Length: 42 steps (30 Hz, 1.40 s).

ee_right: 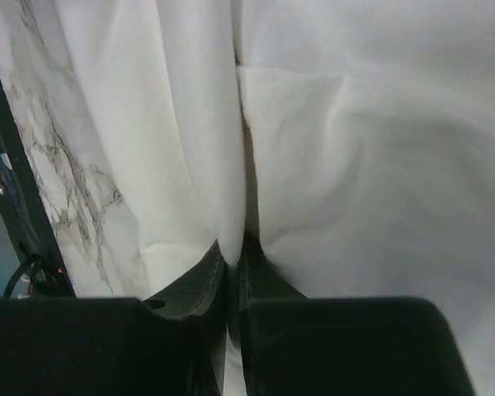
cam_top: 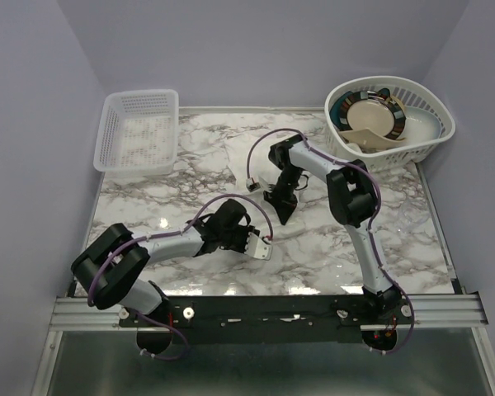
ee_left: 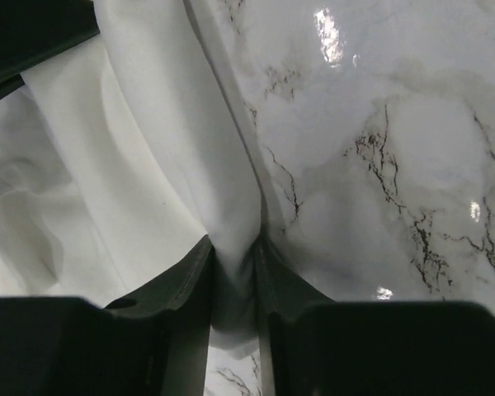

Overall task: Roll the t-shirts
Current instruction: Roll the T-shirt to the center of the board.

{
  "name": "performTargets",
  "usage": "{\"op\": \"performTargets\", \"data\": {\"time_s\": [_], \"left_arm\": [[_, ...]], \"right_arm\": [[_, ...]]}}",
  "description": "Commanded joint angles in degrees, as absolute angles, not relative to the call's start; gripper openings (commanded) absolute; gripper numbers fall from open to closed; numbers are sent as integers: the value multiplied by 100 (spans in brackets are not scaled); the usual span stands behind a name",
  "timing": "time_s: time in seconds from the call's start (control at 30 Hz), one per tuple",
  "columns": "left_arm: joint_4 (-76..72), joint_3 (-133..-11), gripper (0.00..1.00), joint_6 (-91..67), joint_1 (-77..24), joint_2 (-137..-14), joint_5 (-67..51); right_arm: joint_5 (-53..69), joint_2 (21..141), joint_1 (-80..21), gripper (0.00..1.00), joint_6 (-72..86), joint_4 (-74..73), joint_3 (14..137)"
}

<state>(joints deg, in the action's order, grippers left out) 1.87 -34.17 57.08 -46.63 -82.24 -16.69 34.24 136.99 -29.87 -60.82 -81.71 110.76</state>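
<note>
Here, left gripper [ee_left: 235, 247] clamped on a white t-shirt [ee_left: 140, 165] fold, right gripper [ee_right: 233, 247] likewise pinching t-shirt fabric, marble table [ee_left: 379, 165] beneath.

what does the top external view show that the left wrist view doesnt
Only the top external view: the rectangular mesh basket and the round basket of dishes. Only the left wrist view: the left end effector shut on a fold of cloth. Both: the marble table and the white t-shirt.

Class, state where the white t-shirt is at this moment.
In the top view the t-shirt lies on the table between the mesh basket and the dish basket, pinched by the left gripper and the right gripper.
</note>
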Motion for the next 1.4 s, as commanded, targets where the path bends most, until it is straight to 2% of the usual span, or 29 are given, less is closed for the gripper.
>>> {"op": "performTargets", "data": {"time_s": [0.0, 0.03, 0.1, 0.17, 0.23, 0.27, 0.3, 0.33, 0.37, 0.43, 0.47, 0.53, 0.6, 0.7, 0.97, 1.13, 1.37], "left_arm": [[781, -3586, 27, 5678, -4685, -8552, -1292], [791, -3621, 17, 5678, -4685, -8560, -1362], [791, -3647, 10, 5599, -4676, -8534, -1432], [896, -3761, 1, 5599, -4641, -8508, -1591], [1098, -3867, 0, 5564, -4562, -8482, -1766], [1168, -3972, 0, 5590, -4422, -8464, -1967], [1421, -4060, 0, 5659, -4360, -8464, -2117], [1580, -4156, 0, 5669, -4298, -8481, -2214], [1756, -4418, 0, 5686, -4176, -8542, -2563], [2388, -4744, 0, 5713, -3991, -8639, -2969], [2599, -5120, 0, 5704, -3903, -8805, -3197], [3241, -5509, 0, 5695, -3692, -9025, -3716], [3680, -6010, 0, 5678, -3508, -9298, -4102], [3928, -6371, 0, 5678, -3384, -9492, -4359], [4377, -6653, 0, 5994, -3086, -9633, -4763], [4351, -6741, 0, 5872, -2953, -9659, -4860], [4289, -6926, 0, 5573, -2830, -9852, -5027]], "right_arm": [[3032, 13993, -2936, 26, -6109, -8052, 11058], [3067, 13896, -2918, 32, -6082, -7955, 10961], [3155, 13440, -2813, 59, -5934, -7431, 10506], [3295, 13097, -2708, 69, -5810, -7094, 10284], [3497, 12614, -2444, 76, -5564, -6830, 10239], [3602, 12421, -2330, 84, -5442, -6751, 10222], [3717, 12062, -2112, 85, -5266, -6559, 10178], [3900, 11815, -2022, 97, -5221, -6435, 9934], [3902, 11569, -1952, 100, -5186, -6268, 9723], [3754, 10563, -1916, 99, -5325, -5374, 8951], [3805, 10199, -1925, 100, -5483, -5022, 7981], [3858, 9147, -1968, 100, -5712, -3783, 7044], [3771, 8668, -2256, 99, -6079, -2984, 5948], [3516, 8297, -2661, 100, -6389, -2612, 5259], [3085, 8340, -3225, 99, -6091, -1416, 4772], [3207, 8692, -3419, 100, -6082, -1748, 5045], [3419, 8464, -3560, 100, -5889, -2118, 5185]]}}
